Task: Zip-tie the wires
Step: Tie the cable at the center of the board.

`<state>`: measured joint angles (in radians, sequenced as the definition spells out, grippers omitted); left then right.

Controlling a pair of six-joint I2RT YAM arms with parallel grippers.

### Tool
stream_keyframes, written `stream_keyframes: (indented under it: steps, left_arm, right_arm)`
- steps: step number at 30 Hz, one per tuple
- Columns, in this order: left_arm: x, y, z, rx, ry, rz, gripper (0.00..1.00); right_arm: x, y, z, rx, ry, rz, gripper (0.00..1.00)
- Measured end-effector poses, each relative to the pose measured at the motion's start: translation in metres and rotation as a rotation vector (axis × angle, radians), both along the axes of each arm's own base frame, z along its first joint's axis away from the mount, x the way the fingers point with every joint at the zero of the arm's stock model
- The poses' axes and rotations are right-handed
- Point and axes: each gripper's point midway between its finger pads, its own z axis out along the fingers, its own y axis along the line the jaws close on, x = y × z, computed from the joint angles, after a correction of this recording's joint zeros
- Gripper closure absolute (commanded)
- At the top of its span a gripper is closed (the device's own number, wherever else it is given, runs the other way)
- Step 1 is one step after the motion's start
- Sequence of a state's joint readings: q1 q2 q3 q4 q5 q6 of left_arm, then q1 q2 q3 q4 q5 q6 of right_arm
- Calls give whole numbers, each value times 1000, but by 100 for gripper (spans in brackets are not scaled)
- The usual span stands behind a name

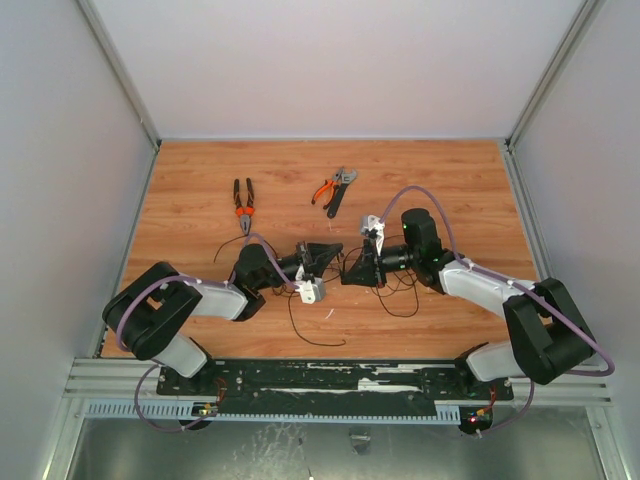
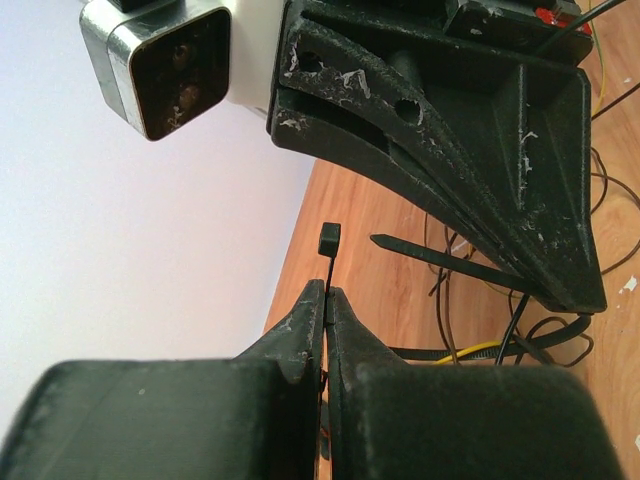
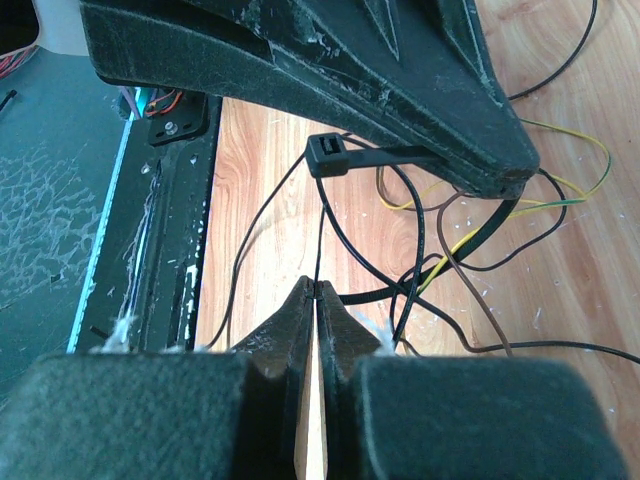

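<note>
The zip tie (image 3: pixel 327 157) is a black strip looped round the wires (image 3: pixel 421 240), thin black, yellow and brown strands on the wooden table. My left gripper (image 2: pixel 327 292) is shut on the strip just below its square head (image 2: pixel 329 238). My right gripper (image 3: pixel 316 288) is shut on the thin tail, which runs up towards the head. In the left wrist view the pointed tail tip (image 2: pixel 375 240) stops a small gap short of the head. In the top view the left gripper (image 1: pixel 336 250) and right gripper (image 1: pixel 347 276) meet tip to tip at mid-table, beside the wires (image 1: pixel 400 290).
Orange-handled pliers (image 1: pixel 243 205) lie at the back left of the table. A second orange-handled tool (image 1: pixel 333 190) lies at the back middle. A loose black strand (image 1: pixel 310 330) trails towards the front rail (image 1: pixel 340 380). Grey walls enclose the table.
</note>
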<state>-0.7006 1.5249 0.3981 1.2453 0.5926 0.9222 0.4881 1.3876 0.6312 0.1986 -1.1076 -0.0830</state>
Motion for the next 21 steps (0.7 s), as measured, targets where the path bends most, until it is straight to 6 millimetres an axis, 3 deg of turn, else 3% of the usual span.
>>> stream_keyframes:
  steps: [21]
  left_arm:
    - [2,1,2,19,-62,14,100]
  right_arm:
    - [-1,3,4,-6,9,8,100]
